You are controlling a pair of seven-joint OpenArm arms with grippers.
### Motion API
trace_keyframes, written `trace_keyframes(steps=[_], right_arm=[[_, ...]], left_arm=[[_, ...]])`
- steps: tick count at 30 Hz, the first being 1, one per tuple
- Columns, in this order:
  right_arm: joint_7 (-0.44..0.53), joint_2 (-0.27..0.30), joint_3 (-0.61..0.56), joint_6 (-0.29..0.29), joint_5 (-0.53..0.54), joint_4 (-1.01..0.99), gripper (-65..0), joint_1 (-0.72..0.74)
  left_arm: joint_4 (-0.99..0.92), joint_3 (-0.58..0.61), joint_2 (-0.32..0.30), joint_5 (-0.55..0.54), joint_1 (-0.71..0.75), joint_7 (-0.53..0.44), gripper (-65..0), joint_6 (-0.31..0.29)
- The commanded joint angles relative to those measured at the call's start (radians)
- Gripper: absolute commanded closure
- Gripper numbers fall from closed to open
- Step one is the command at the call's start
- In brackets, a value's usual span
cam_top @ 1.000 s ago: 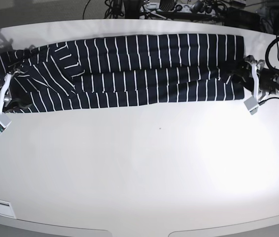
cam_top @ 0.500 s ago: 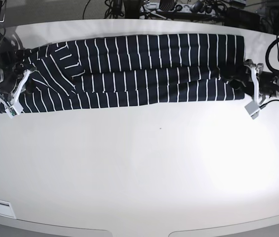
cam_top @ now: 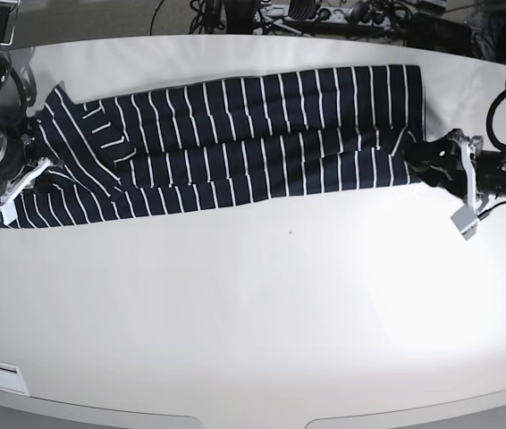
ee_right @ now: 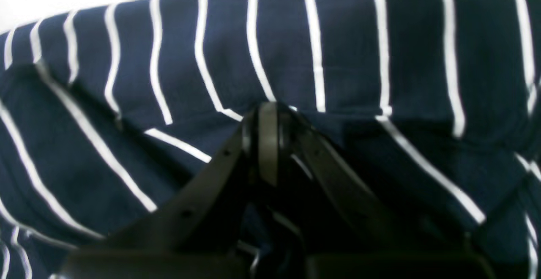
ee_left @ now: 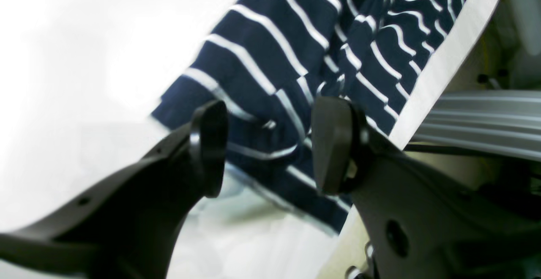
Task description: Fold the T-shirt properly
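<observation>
The T-shirt (cam_top: 235,143) lies along the far edge of the desk (cam_top: 262,313) as a long narrow band, its sides already turned in lengthwise, running from near the far left corner almost to the far right corner. The lengthwise folds appear done. What is left, in my judgement, is to bring one end over the other, once or twice, to make a compact rectangle, and to smooth the rumpled sleeve area near the left end.

My right fingers (ee_right: 268,143) are pressed together on the T-shirt (ee_right: 296,50), pinching a ridge of fabric at the end of the band nearest the left edge of the desk. In the base view this gripper (cam_top: 22,170) sits at that end, over the cloth.

My left fingers (ee_left: 266,143) stand wide apart, straddling the corner of the T-shirt (ee_left: 270,67) at the opposite end, close to the right edge of the desk. The wrist view is blurred, so I cannot say for certain whether either pad touches the cloth; no fabric is clamped. In the base view this gripper (cam_top: 432,161) rests at the band's right end.
</observation>
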Motion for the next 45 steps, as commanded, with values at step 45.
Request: trace_keyframes(steps=[45], right_arm=[[-0.098, -0.041, 0.023, 0.199, -0.129, 0.168, 0.0, -0.053]], left_arm=[[0.009, -0.551, 0.095, 0.07, 0.126, -0.047, -33.6, 0.166]])
